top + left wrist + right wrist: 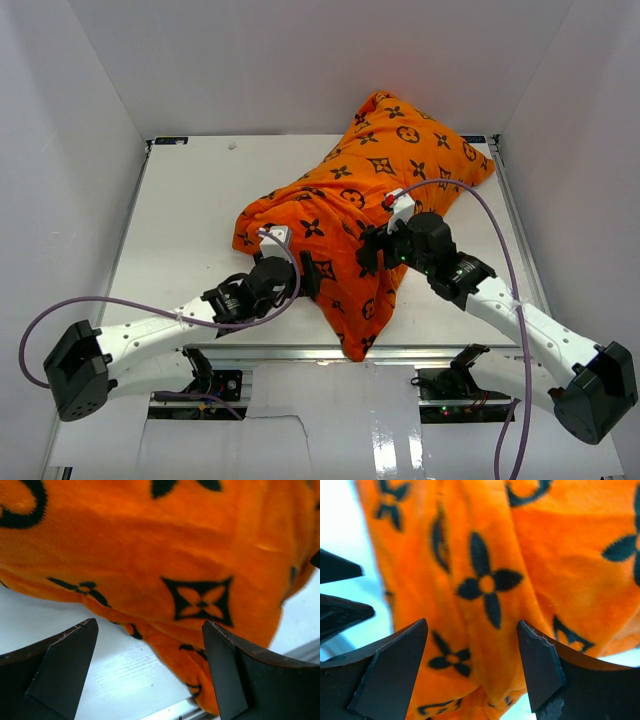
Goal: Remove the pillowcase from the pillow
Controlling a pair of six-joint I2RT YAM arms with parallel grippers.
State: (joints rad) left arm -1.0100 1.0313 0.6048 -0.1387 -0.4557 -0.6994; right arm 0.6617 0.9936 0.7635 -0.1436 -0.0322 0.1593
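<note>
Top external: white table [190,210]. Pillowcase [390,170], only partly filled, lies diagonally from the far right corner to the near edge, its limp end reaching just past that edge. Pillow hidden inside. Left gripper [308,276] at the case's near-left side, jaws wide apart, holding nothing. Right gripper [367,250] over the case's middle, jaws likewise spread, fabric before them, ungripped.

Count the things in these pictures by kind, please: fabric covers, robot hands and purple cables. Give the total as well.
Orange pillowcase: 1
Robot hands: 2 (left hand, right hand)
Purple cables: 2 (left cable, right cable)
Total: 5
</note>
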